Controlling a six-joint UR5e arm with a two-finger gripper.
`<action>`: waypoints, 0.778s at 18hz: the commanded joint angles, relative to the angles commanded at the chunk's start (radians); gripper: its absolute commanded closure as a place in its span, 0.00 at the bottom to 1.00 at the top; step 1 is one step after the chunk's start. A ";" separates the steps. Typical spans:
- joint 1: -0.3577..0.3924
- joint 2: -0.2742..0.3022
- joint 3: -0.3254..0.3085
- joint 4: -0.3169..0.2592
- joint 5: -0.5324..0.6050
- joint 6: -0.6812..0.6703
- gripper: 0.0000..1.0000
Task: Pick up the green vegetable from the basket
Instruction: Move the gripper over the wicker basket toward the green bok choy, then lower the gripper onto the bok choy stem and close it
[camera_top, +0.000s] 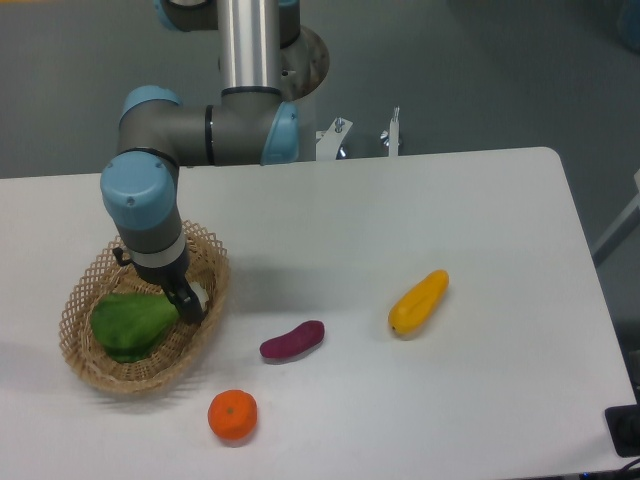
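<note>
The green vegetable (128, 322) lay in the basket (90, 362). The claw (188, 303) hung over its white stalk end, its opening impossible to judge. Closing on that narrow stalk risked a slip, or snagging the wicker rim.

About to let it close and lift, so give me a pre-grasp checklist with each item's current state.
1. green vegetable lies in the basket: ok.
2. gripper over the vegetable's white stalk end: ok.
3. Jaws open around the stalk: cannot tell, the arm hides them.
4. Gripper clear of the basket rim: cannot tell.
5. purple vegetable, orange and yellow vegetable lie outside the basket, away from the grasp: ok.
</note>
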 joint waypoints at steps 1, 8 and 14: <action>-0.005 -0.006 -0.002 0.014 0.000 -0.014 0.00; -0.021 -0.028 -0.026 0.031 0.005 -0.045 0.00; -0.021 -0.048 -0.026 0.048 0.006 -0.060 0.00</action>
